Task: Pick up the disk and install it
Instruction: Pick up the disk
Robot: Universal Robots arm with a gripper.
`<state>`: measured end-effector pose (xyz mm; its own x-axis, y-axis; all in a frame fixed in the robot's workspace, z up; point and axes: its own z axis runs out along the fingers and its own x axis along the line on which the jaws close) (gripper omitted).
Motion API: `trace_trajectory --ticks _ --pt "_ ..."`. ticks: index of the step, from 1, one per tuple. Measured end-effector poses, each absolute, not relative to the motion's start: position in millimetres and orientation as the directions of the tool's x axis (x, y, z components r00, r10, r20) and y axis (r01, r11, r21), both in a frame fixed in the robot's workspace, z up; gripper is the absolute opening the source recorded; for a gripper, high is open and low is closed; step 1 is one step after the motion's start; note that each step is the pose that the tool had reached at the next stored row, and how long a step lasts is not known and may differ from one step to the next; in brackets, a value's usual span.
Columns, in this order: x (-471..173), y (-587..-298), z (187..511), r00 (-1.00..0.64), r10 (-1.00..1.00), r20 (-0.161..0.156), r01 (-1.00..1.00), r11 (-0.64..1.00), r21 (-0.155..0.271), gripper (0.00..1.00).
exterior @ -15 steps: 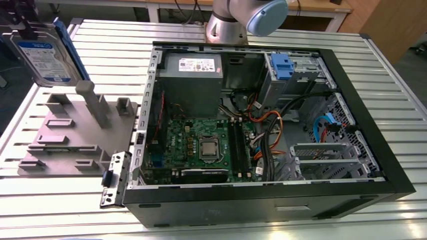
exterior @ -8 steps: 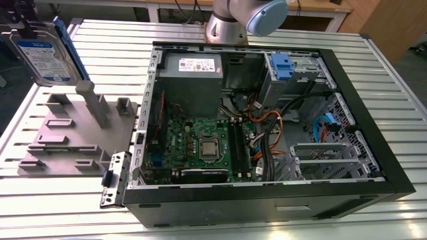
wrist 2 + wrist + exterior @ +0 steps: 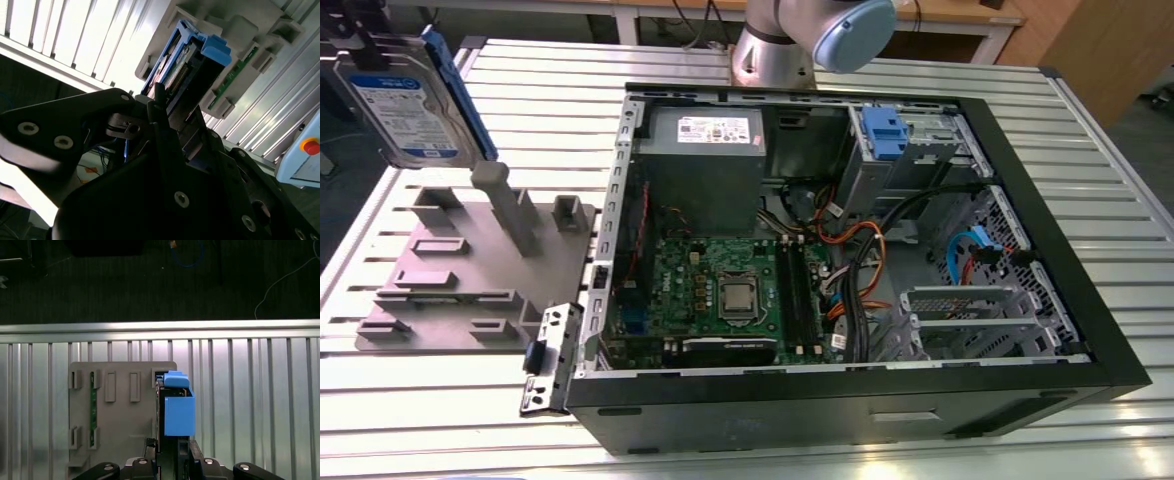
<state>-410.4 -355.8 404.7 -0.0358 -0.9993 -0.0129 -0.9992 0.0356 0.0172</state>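
Holding the disk tight between its fingers, the gripper has it lifted clear of the grey stand past the fingertips. Picking up looks done. Putting it in the computer case is left.

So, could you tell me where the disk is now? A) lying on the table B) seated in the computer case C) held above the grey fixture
C: the disk hangs clear above the grey fixture in the exterior view, with the gripper clamped on it.
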Motion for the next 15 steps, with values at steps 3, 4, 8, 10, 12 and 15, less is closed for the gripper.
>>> trace_trajectory --ticks 3,4,8,10,12,15 --pt "-410 -356 411 -0.036 -0.999 -0.013 -0.999 0.036 0.017 0.35" --pt "-410 -356 413 -0.036 -0.999 -0.013 -0.999 0.035 0.017 0.35" --pt "-410 -356 422 -0.036 -0.999 -0.013 -0.999 0.036 0.017 0.35" --pt "-410 -356 426 -0.036 -0.999 -0.013 -0.999 0.036 0.017 0.35" --pt "-410 -356 431 -0.036 -0.999 -0.013 -0.999 0.036 0.017 0.35" --pt "-410 -356 438 -0.036 -0.999 -0.013 -0.999 0.036 0.017 0.35"
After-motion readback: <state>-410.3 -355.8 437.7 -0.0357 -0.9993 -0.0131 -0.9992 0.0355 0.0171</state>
